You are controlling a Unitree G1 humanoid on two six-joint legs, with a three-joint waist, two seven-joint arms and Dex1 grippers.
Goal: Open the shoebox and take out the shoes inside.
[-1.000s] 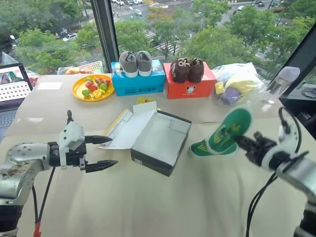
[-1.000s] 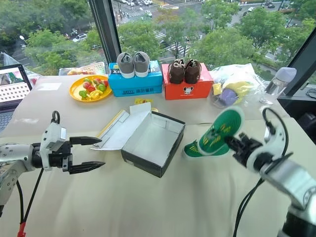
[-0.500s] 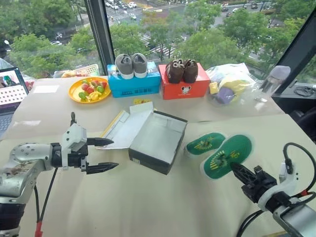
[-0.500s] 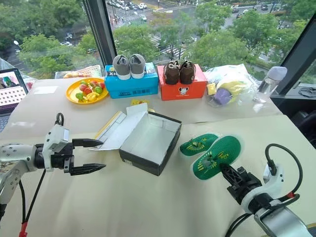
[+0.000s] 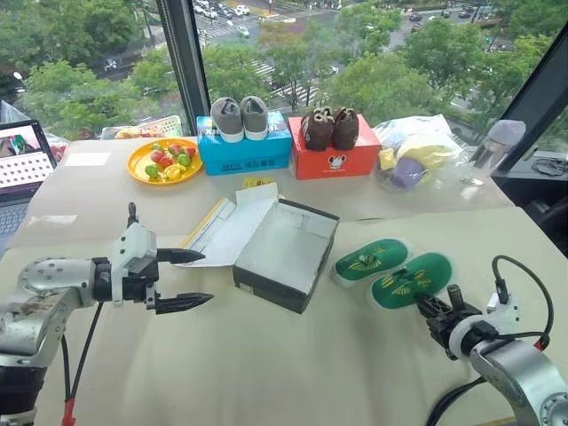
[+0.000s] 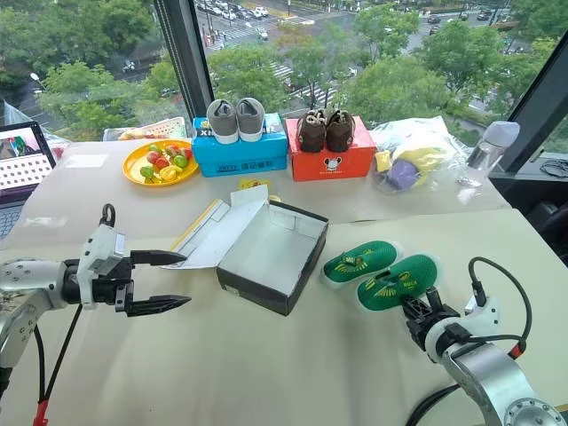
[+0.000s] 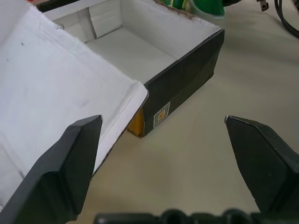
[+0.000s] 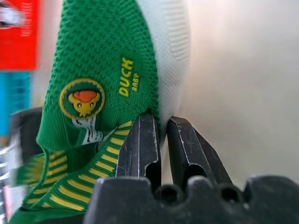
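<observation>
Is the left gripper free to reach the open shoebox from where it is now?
Probably yes. The left gripper hangs open beside the shoebox, on its lid side, with only bare table between them. Both shoes lie on the box's far side, by the right gripper.

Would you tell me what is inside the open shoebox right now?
The shoebox shows only its bare white-grey floor and inner walls; no shoe lies inside. Its near wall hides a strip of floor in the head views.
</observation>
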